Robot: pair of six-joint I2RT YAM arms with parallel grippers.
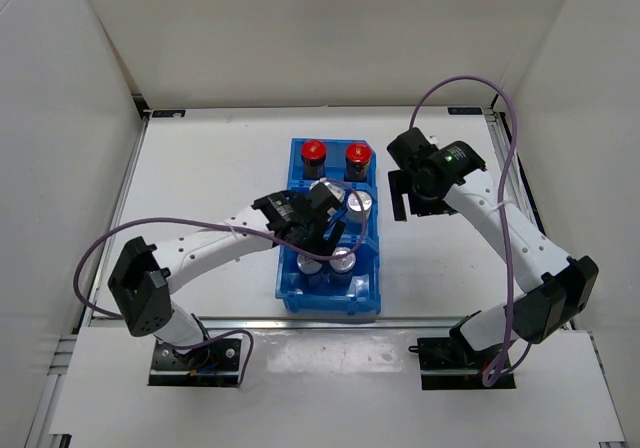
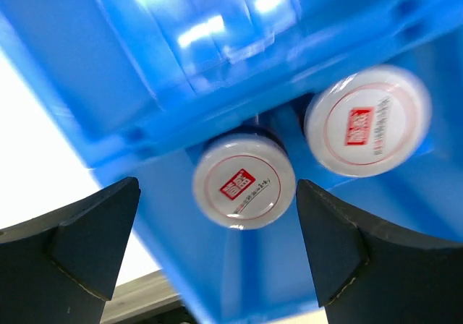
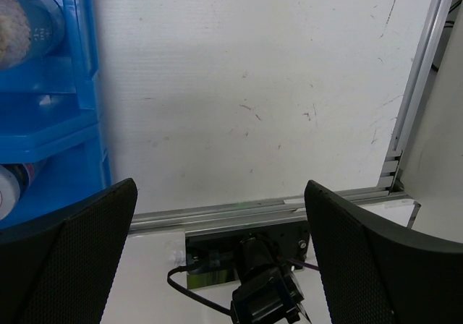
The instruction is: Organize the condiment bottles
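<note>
Six condiment bottles (image 1: 314,150) stand paired in the blue bin (image 1: 330,306). The left gripper (image 2: 217,186) hangs spread over the six o'clock pair (image 2: 244,183), and the right gripper (image 3: 221,186) is spread at three o'clock. We advise a straight lift.

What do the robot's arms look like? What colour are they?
The left arm and right arm are white tubes with chunky black joints. A purple cable loops along each. A small green light glows on the right one. The fingers are black wedges.
</note>
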